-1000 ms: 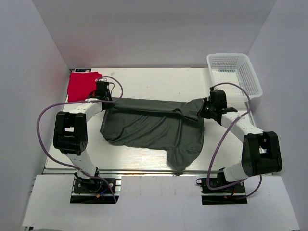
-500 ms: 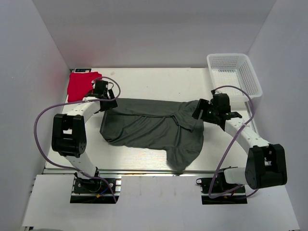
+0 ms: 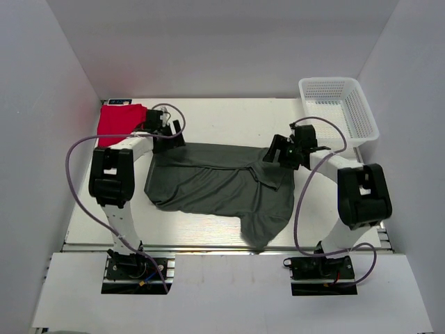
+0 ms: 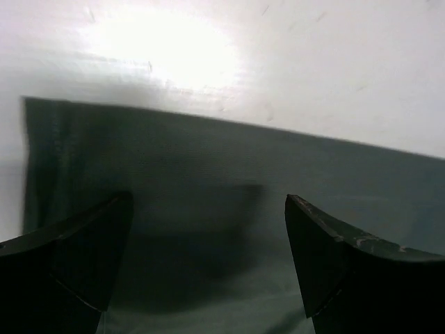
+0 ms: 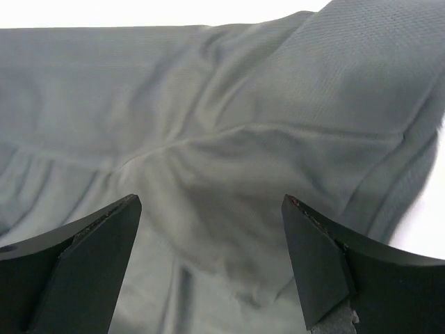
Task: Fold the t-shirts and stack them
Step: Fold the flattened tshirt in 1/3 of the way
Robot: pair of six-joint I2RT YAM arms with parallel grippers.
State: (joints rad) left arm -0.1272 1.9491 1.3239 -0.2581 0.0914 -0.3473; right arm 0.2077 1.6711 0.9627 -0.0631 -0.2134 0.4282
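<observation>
Both arms have let go of the grey shirt and drawn in along its far edge. The left claw and right claw hang released above it. The shirt lies on the tabletop, partly folded, so more folding likely comes next. The red shirt sits far-left. The basket holds nothing visible.

Dark grey-green t-shirt, left gripper and right gripper at its far corners, jaws perhaps apart
</observation>
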